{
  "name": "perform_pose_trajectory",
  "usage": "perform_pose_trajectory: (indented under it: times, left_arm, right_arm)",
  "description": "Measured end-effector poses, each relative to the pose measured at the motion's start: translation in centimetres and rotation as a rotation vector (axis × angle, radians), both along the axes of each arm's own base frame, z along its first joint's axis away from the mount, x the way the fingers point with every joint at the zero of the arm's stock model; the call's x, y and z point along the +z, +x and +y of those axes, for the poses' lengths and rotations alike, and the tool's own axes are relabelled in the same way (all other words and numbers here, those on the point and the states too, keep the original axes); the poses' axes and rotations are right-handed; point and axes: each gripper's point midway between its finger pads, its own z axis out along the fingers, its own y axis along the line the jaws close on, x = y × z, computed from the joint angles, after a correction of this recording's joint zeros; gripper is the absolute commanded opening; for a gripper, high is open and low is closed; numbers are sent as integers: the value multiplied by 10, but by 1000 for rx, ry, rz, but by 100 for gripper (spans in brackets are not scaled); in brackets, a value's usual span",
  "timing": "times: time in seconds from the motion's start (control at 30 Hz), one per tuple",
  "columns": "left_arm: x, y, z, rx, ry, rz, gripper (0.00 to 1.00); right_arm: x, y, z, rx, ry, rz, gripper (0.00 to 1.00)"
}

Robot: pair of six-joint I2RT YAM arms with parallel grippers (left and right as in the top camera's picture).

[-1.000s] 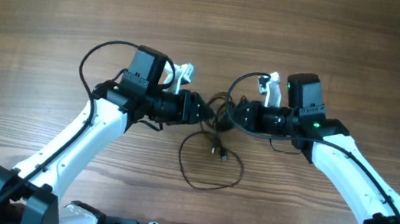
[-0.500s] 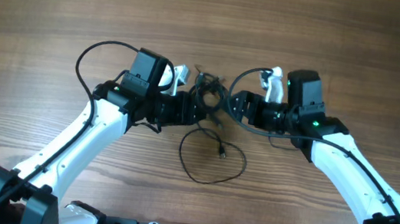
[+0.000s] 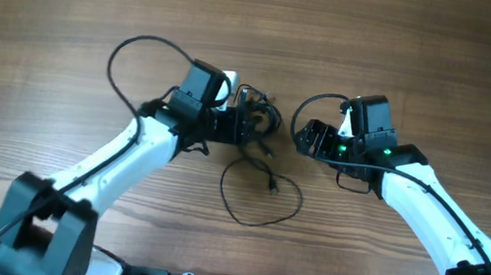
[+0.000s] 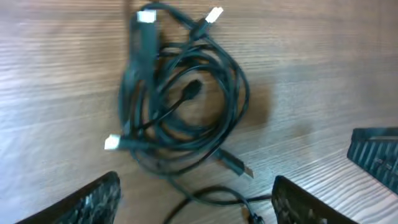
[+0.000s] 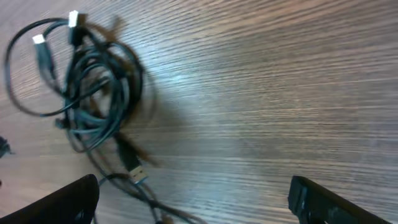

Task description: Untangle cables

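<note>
Cables (image 3: 255,120) sit bunched near the middle of the wooden table (image 3: 447,50), in the gap between my two pincers. From overhead, the bunch lies at 3 o'clock from my left pincer (image 3: 237,127), right at its tips, though I cannot tell whether they touch. From my right pincer (image 3: 305,138) it lies at 9 o'clock, with bare wood between. My left arm is the nearer one, so I judge it best placed to pin the bunch while the right reaches in for a strand.

Both pincers are spread wide and hold nothing. In the left wrist view the bunch (image 4: 180,106) lies at 12 o'clock from my fingers (image 4: 93,199), with one thin strand crossing the wood between them. In the right wrist view it (image 5: 93,93) lies off at 10 o'clock, well clear of that pincer.

The bunch is a rough oval coil of thin dark strands wound over one another. In the left wrist view its long axis runs from 12 to 6 o'clock. From overhead, a single loop (image 3: 261,201) trails out of its 6 o'clock side toward my base. It is a wide open ring lying flat, and to my eye the easiest strand to draw out first.

Smallest are the plugs (image 4: 147,17). Pale tips show at about 11, 1 and 8 o'clock on the coil's edge, a dark one lies in its middle, and a metal-tipped one pokes out at 5 o'clock
</note>
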Motion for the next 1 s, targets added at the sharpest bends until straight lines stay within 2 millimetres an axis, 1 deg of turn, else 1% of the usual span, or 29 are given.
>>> perform_pose_trajectory:
  times: [0.03, 0.07, 0.1, 0.2, 0.3, 0.4, 0.43, 0.47, 0.5, 0.6, 0.67, 0.73, 0.77, 0.8, 0.87, 0.93, 1.0]
  left_arm:
    - [-4, 0, -5, -31, 13, -15, 79]
    - [-6, 1, -12, -64, 24, -39, 74]
    - [-6, 2, -15, -78, 33, -58, 74]
    - [-5, 9, -29, -108, 51, -130, 75]
    - [-16, 15, -44, -131, 69, -172, 74]
    - [-26, 21, -54, -161, 79, -210, 74]
    - [-28, 24, -57, -167, 80, -226, 71]
    - [-29, 26, -60, -172, 77, -242, 68]
    - [-29, 30, -65, -179, 68, -263, 61]
    - [-36, 34, -72, -190, 64, -284, 61]
    - [-48, 30, -74, -199, 74, -263, 59]
    - [-56, 27, -76, -209, 81, -250, 58]
    - [-61, 24, -77, -216, 88, -238, 54]
    - [-65, 22, -79, -225, 95, -233, 40]
    - [-67, 15, -85, -250, 106, -229, 4]
    - [-69, 11, -87, -257, 112, -221, 4]
    - [-70, 9, -87, -264, 111, -211, 4]
  right_arm:
    - [-2, -1, -3, -22, -12, 10, 100]
    - [-4, -2, -10, -61, -27, 29, 100]
    - [-5, -1, -15, -88, -32, 37, 100]
    - [-8, 2, -38, -188, -43, 66, 100]
    - [-13, -4, -61, -265, -56, 120, 100]
    - [-16, -7, -83, -339, -59, 157, 100]
    - [-17, -8, -90, -362, -60, 167, 100]
    - [-17, -9, -93, -371, -60, 172, 100]
    - [-18, -10, -94, -375, -61, 177, 100]
    - [-18, -10, -94, -374, -61, 177, 100]
    - [-18, -10, -94, -374, -61, 177, 100]
    - [-18, -10, -94, -374, -61, 177, 100]
    - [-18, -10, -94, -374, -61, 178, 100]
    - [-18, -10, -94, -374, -61, 177, 100]
    - [-18, -10, -94, -374, -61, 177, 100]
    - [-17, -10, -94, -374, -61, 177, 99]
    - [-16, -7, -94, -374, -58, 164, 96]
